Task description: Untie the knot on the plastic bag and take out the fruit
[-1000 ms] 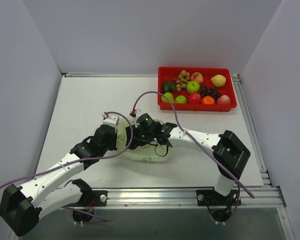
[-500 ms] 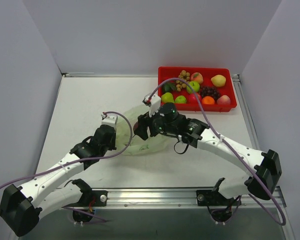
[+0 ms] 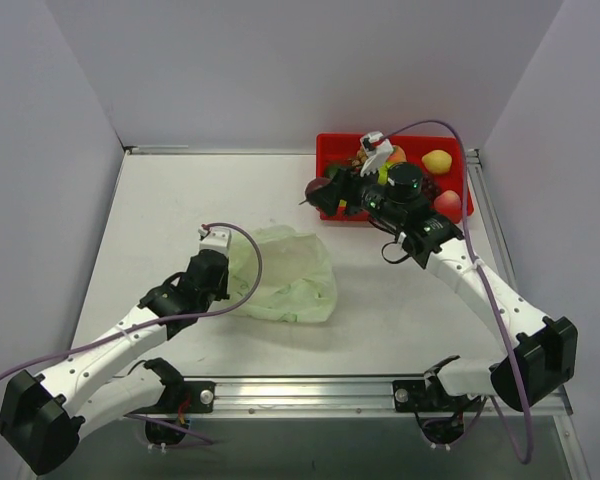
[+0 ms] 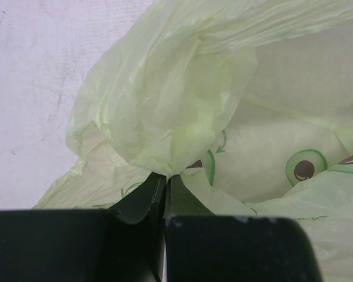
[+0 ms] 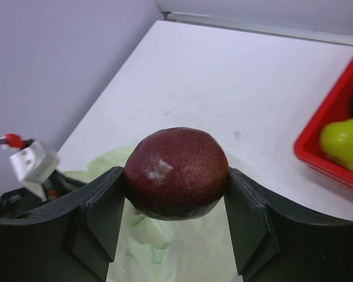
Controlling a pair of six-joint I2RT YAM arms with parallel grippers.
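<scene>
The pale green plastic bag (image 3: 288,272) lies slack on the table in the top view, and fills the left wrist view (image 4: 182,106). My left gripper (image 3: 228,290) is shut on a pinch of the bag's film (image 4: 165,170) at its left edge. No knot shows. My right gripper (image 3: 320,190) is shut on a dark red-brown round fruit (image 5: 176,173) and holds it in the air by the left end of the red tray (image 3: 325,145). Several toy fruits lie in the tray.
The tray's left corner (image 5: 326,150) with a green-yellow fruit (image 5: 344,141) shows at the right of the right wrist view. White walls close the table on three sides. A metal rail (image 3: 380,385) runs along the near edge.
My right gripper has lifted the dark red fruit out of the bag and carried it up and right to the tray. The bag has opened out flat. The left arm has stayed put.
</scene>
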